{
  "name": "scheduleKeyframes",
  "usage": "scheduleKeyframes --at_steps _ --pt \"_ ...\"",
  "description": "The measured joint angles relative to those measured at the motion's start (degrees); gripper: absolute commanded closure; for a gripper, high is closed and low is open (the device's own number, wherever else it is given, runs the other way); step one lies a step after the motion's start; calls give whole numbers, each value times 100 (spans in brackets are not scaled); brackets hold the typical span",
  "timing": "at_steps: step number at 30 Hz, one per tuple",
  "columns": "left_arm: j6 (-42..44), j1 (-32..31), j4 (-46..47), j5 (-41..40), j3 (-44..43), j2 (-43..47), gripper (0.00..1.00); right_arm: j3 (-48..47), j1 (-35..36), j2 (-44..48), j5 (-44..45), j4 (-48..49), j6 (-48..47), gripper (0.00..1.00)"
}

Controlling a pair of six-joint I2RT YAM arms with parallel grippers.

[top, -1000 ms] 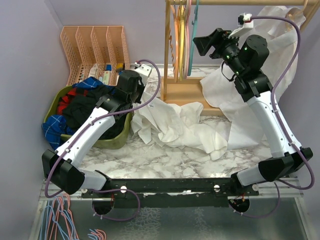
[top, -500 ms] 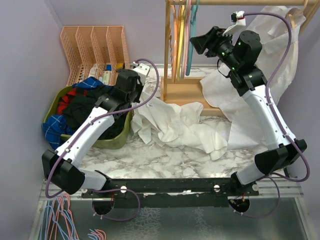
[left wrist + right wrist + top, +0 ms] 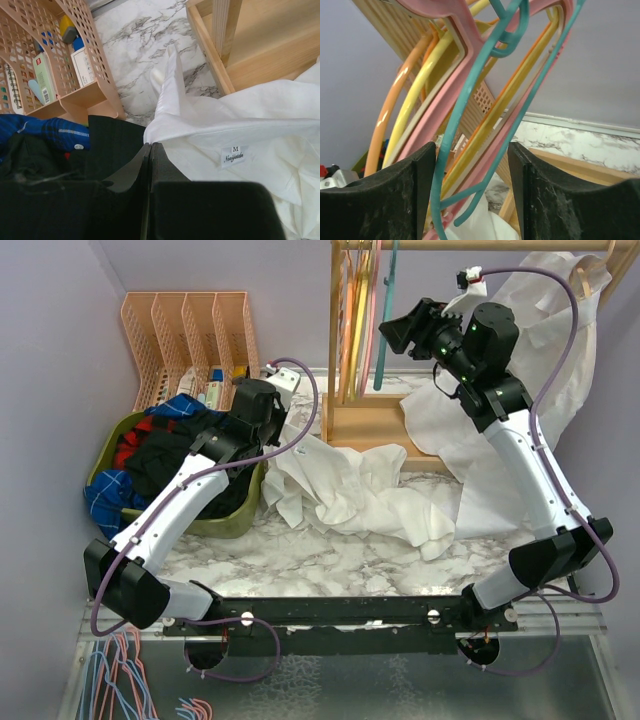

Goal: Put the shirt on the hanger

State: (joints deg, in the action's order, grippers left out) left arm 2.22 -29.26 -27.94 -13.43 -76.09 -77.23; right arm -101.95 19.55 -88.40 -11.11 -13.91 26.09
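The white shirt [image 3: 360, 490] lies crumpled on the marble table in front of the wooden rack; its collar with an "M" label shows in the left wrist view [image 3: 250, 125]. My left gripper [image 3: 275, 430] is shut at the shirt's collar edge [image 3: 150, 145], with the fabric starting right at its tips. The teal hanger [image 3: 386, 310] hangs on the rack rail among other hangers. My right gripper [image 3: 395, 332] is open at hanger height. In the right wrist view the teal hanger [image 3: 444, 153] runs between the spread fingers of the gripper [image 3: 472, 150], close to the left finger.
Orange, yellow and pink hangers [image 3: 415, 100] hang right behind the teal one. A second white shirt [image 3: 540, 330] hangs at the right of the rack. The rack's wooden base [image 3: 370, 425] is behind the shirt. A green basket [image 3: 230, 522] of dark garments and a peach organiser [image 3: 190, 330] stand at the left.
My right gripper has moved down and to the left, closer to the hangers on the rail. The left arm and the shirt have not moved.
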Motion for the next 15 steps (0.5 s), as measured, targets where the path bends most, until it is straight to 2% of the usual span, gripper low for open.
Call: scheduleKeyframes --at_steps 15 --pt "0 4 -2 37 2 -2 100 -345 177 -9 1021 -920 -693 35"
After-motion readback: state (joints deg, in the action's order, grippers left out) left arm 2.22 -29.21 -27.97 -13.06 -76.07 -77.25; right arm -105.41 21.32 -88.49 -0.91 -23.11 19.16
